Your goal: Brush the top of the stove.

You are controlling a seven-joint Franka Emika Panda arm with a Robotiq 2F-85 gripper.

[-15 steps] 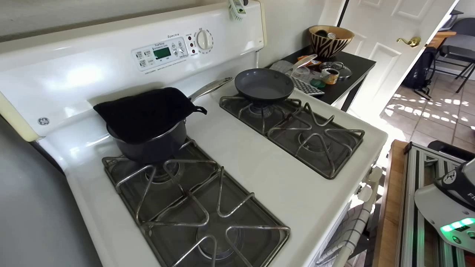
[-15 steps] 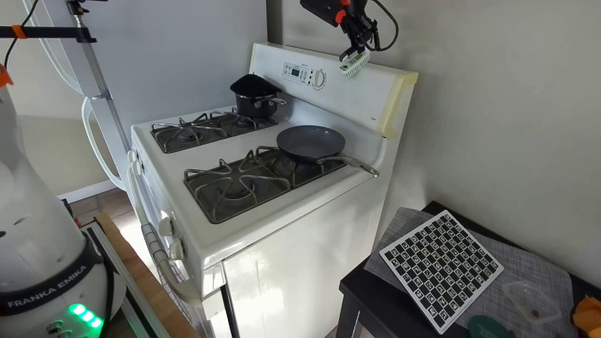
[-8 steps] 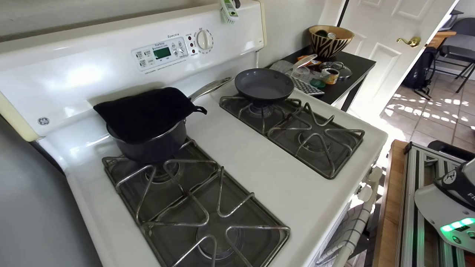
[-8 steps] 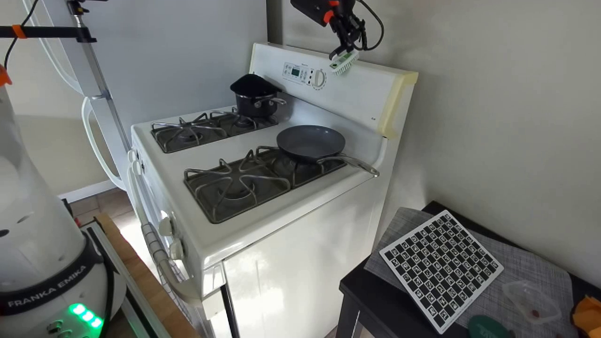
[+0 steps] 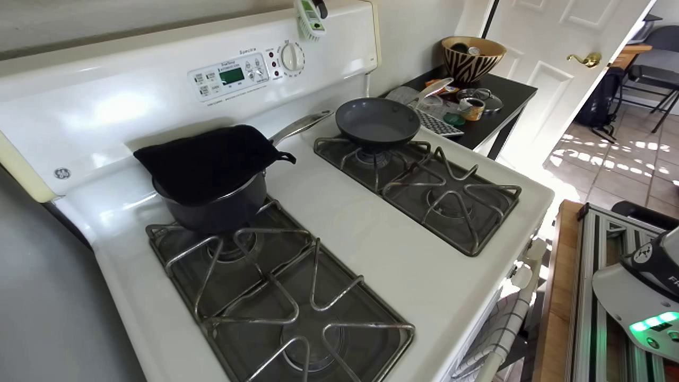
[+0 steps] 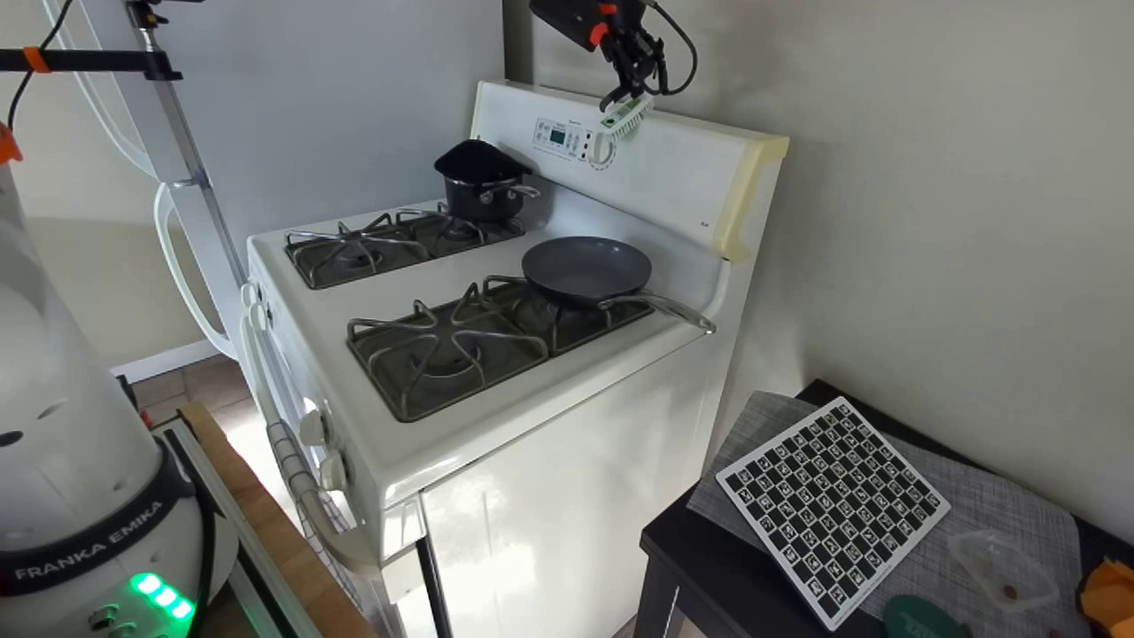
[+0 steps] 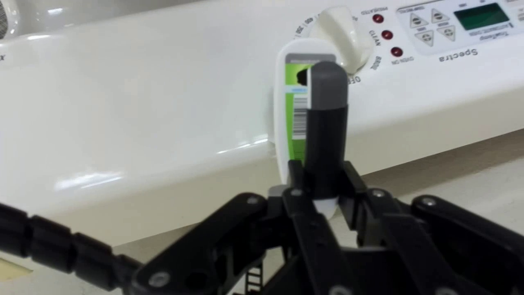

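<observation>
Jaws: black, drawn in narrow, one side at each flank of a black handle (image 7: 326, 139) with grey end; held by that handle, brush (image 5: 309, 22), white-bodied, with green label (image 7: 300, 119) and pale bristles (image 5: 313, 37). Location of brush: high at the raised control panel (image 5: 339, 63) of the stove (image 5: 366, 228), just beside the oven knob (image 7: 348, 37) and overlapping it in the wrist view; well apart from the burner grates (image 5: 268, 276); bristle contact with the panel impossible to tell. Stove: white, gas, four-burner. On the rear grates, in both exterior views: one saucepan (image 5: 228, 209), topped with black cloth (image 5: 207, 159); one grey skillet (image 5: 376, 124), metal-handled. Beside the stove, in an exterior view: black bench (image 6: 709, 554), bearing a grey mat (image 6: 992, 509) and, across it, a white-edged patterned board (image 6: 833, 509).
</observation>
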